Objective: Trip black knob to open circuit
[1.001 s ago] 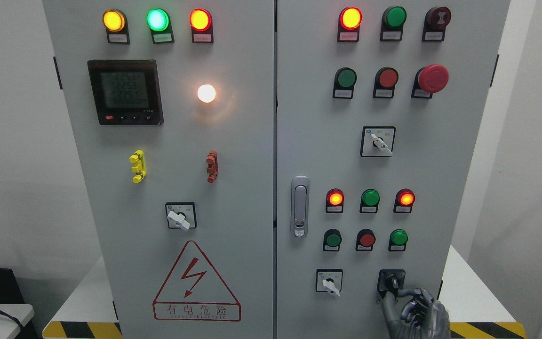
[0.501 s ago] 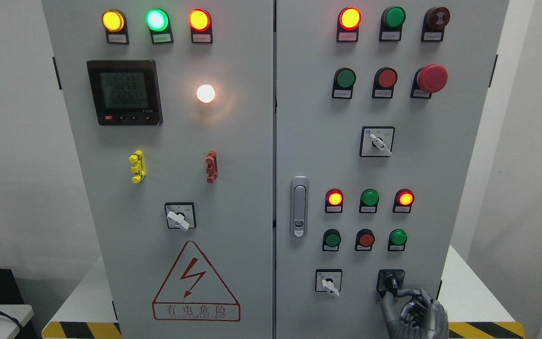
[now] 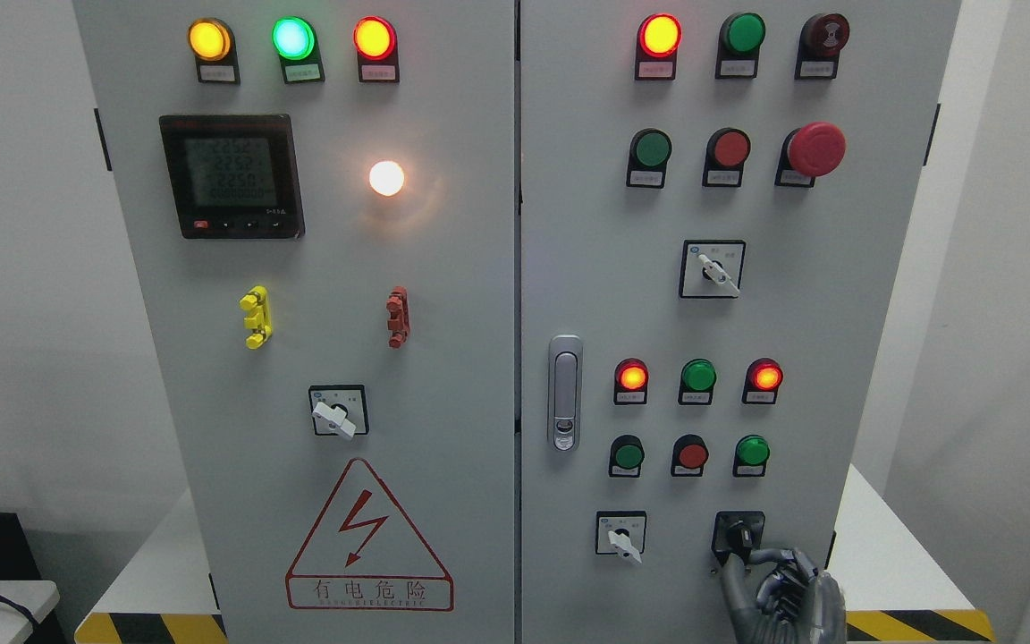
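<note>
Fingers (image 3: 770,556) of the right hand (image 3: 781,592), the nearest thing in view, curl up from the bottom edge of the cabinet's right door; whether they are clamped on anything I cannot tell. The black knob (image 3: 739,537) sits in that door's lower right corner, just above and slightly left of the hand, its handle tilted from upper left to lower right, the fingertips at or touching its lower right edge. No left hand shows, so the right one is nearer. Further up the door come a white selector switch (image 3: 621,540) to the knob's left, rows of lamps, and the red mushroom button (image 3: 815,148).
</note>
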You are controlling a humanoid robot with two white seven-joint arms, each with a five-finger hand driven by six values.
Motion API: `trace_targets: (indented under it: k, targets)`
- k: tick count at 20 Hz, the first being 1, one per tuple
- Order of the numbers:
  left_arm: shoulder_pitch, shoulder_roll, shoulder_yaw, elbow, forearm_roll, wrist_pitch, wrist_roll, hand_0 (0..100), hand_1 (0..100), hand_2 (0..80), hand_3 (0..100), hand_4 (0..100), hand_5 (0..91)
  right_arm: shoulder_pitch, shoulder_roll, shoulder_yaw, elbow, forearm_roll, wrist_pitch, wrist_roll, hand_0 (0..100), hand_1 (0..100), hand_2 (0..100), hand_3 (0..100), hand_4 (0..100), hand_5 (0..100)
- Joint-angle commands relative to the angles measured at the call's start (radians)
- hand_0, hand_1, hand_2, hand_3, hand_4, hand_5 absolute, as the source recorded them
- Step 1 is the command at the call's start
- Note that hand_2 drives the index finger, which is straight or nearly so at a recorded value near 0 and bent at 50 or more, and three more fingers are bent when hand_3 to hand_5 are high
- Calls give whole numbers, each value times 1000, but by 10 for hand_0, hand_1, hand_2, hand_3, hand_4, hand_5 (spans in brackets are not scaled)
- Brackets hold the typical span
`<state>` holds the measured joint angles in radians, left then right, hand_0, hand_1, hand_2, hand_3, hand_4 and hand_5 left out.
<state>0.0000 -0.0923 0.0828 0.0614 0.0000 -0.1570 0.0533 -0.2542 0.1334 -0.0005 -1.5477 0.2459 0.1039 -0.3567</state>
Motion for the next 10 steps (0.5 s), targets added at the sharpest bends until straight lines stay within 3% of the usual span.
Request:
trace_targets:
  k: [1, 10]
  targets:
    - [-8, 0, 0, 0, -34, 1, 0, 120, 389, 0, 0, 0, 0, -10, 0, -21, -2, -10, 0, 1, 527, 800, 632, 974, 992, 992]
    - [-8, 0, 0, 0, -34, 1, 0, 120, 389, 0, 0, 0, 0, -16, 2, -21, 0, -36, 3, 1, 527, 800, 633, 982, 994, 992]
